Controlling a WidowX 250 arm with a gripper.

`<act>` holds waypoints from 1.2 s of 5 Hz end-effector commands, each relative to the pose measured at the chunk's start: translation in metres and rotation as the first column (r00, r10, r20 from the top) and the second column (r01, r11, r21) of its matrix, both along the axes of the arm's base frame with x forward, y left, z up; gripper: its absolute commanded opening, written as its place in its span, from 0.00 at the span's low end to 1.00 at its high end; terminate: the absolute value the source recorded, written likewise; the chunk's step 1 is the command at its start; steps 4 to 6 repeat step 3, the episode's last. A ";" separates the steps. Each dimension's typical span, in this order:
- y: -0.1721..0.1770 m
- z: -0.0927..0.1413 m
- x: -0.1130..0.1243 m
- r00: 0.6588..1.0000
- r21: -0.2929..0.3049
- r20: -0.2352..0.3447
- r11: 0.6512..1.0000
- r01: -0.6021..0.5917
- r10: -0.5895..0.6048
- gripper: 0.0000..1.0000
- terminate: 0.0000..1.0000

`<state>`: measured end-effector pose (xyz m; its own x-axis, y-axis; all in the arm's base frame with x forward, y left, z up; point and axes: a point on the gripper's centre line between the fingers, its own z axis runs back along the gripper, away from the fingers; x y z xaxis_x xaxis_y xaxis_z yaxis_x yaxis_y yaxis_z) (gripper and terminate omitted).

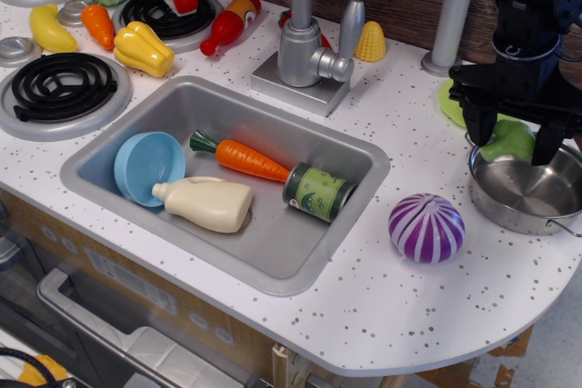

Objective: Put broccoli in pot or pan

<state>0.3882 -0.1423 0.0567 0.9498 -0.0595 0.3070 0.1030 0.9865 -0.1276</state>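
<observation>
The broccoli is a light-green bumpy piece held between my black gripper's fingers, over the back rim of the shiny steel pot at the right edge of the counter. My gripper points down at a slight slant and is shut on the broccoli, with one finger on its left and the other on its right. The broccoli's lower part is visible against the pot's inside.
A purple striped ball lies just left of the pot. A pale-green piece lies behind my gripper, beside a white post. The sink holds a blue bowl, carrot, bottle and can. The faucet stands behind it.
</observation>
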 end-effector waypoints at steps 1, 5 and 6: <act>-0.001 0.018 0.009 0.998 -0.015 0.057 1.000 0.012 -0.011 1.00 0.00; -0.001 0.018 0.009 0.998 -0.015 0.057 1.000 0.012 -0.011 1.00 1.00; -0.001 0.018 0.009 0.998 -0.015 0.057 1.000 0.012 -0.011 1.00 1.00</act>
